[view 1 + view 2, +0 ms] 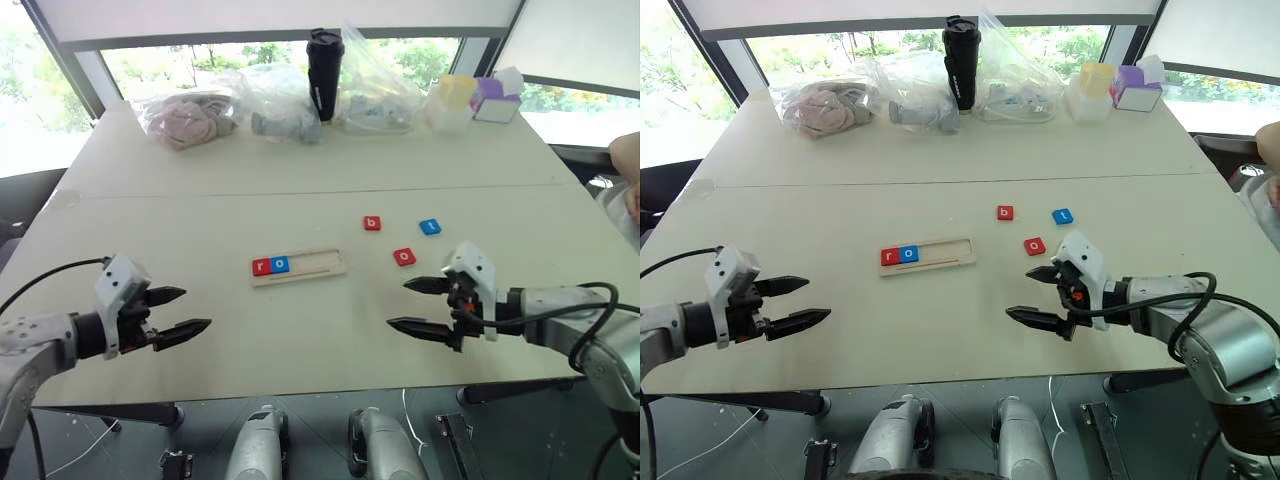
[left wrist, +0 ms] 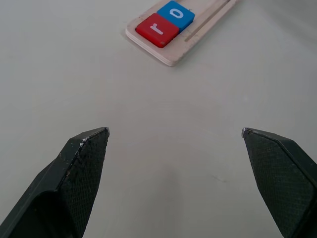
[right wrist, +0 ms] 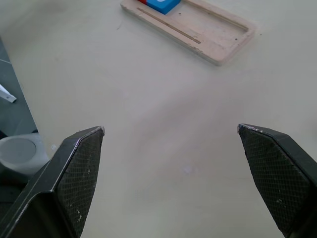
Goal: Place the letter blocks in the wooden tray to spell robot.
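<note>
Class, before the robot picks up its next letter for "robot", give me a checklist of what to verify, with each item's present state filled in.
1. Red r block sits first in the wooden tray: ok.
2. Blue o block sits second, touching the r: ok.
3. Third slot free for the next letter: ok.
4. Red b block lies loose on the table, nothing on top: ok.
5. Right gripper open and holding nothing: ok.
6. Left gripper open, clear of the tray: ok.
</note>
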